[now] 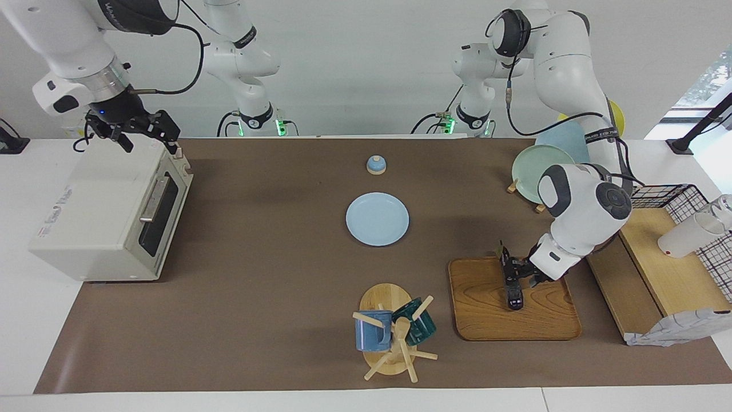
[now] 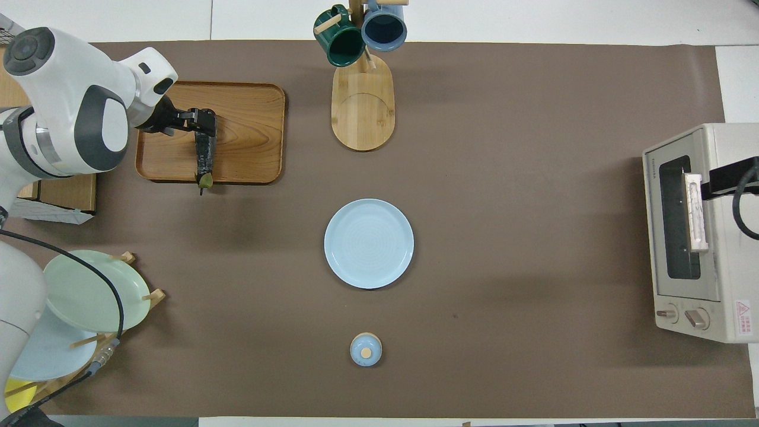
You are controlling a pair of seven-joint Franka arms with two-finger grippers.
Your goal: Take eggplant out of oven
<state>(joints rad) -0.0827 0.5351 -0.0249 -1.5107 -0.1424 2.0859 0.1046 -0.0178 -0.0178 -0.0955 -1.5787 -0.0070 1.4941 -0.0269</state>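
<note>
The left gripper (image 1: pixel 516 273) is seen low over the wooden tray (image 1: pixel 486 320), at the end of the eggplant (image 1: pixel 510 283) farther from the robots. Its fingers are spread apart on either side of the eggplant, and no clamping can be made out. The eggplant is laid on the tray, with its green stem end pointed toward the robots and reaching just past the tray's nearer edge; it is well apart from the oven (image 1: pixel 108 212), which is placed at the right arm's end of the table (image 1: pixel 274 297) with its glass door shut. The right gripper (image 1: pixel 150 129) is held above the oven's top, its fingers open and nothing between them. A light blue plate (image 1: pixel 377 219) is set near the middle of the table, and a small blue lidded jar (image 1: pixel 376 165) is found nearer to the robots than the plate. A mug tree (image 1: pixel 394 335) with a blue and a green mug is stood beside the tray.
</note>
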